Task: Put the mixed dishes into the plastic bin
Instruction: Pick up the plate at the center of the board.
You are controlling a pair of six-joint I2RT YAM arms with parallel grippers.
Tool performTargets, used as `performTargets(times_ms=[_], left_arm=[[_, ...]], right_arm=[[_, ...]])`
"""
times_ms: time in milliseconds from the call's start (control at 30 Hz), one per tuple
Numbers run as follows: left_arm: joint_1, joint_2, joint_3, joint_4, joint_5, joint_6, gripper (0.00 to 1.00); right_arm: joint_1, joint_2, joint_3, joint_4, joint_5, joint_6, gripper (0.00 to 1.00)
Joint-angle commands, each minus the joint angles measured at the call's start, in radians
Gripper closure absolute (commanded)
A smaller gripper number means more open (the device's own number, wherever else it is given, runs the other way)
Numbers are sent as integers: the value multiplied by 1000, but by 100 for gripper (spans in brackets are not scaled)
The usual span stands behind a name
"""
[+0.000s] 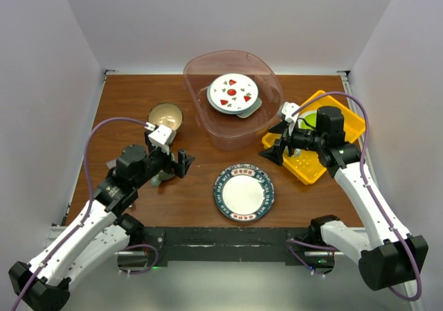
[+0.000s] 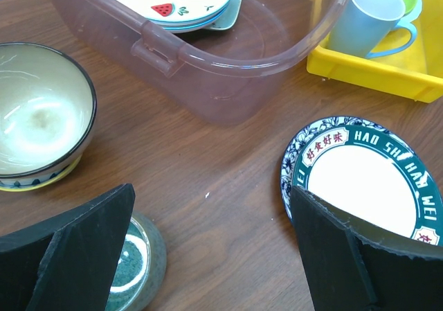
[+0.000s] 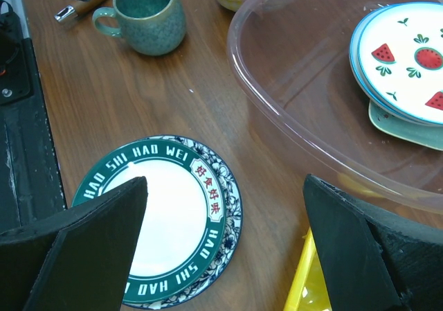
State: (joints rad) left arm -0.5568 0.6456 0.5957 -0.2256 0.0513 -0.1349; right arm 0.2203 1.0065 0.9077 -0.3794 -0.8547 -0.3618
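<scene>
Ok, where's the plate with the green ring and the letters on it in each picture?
Top external: the green-rimmed lettered plate sits low in the centre.
Left wrist: the plate is at the lower right, cut off by the edge.
Right wrist: the plate is at the lower left.
Shared landmark: the plastic bin holding the fruit-patterned plate. It is above the lettered plate in every view.

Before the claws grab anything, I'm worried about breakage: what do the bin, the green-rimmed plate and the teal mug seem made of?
Bin: translucent pinkish plastic, smooth; the plates inside show through its open top. Green-rimmed plate: glossy with printed lettering, ceramic or melamine, can't tell. Teal mug: likely glazed stoneware, speckled glaze with a paler rim.
</scene>
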Motion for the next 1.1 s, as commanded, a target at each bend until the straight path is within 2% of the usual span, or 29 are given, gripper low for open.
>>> performTargets(times_ms=[0, 1067], left_arm=[[3, 5, 6, 42, 19, 21, 0], [5, 58, 10, 45, 93, 21, 0]], right_arm=[[-7, -6, -3, 34, 3, -22, 2], [-6, 1, 2, 7, -30, -58, 2]])
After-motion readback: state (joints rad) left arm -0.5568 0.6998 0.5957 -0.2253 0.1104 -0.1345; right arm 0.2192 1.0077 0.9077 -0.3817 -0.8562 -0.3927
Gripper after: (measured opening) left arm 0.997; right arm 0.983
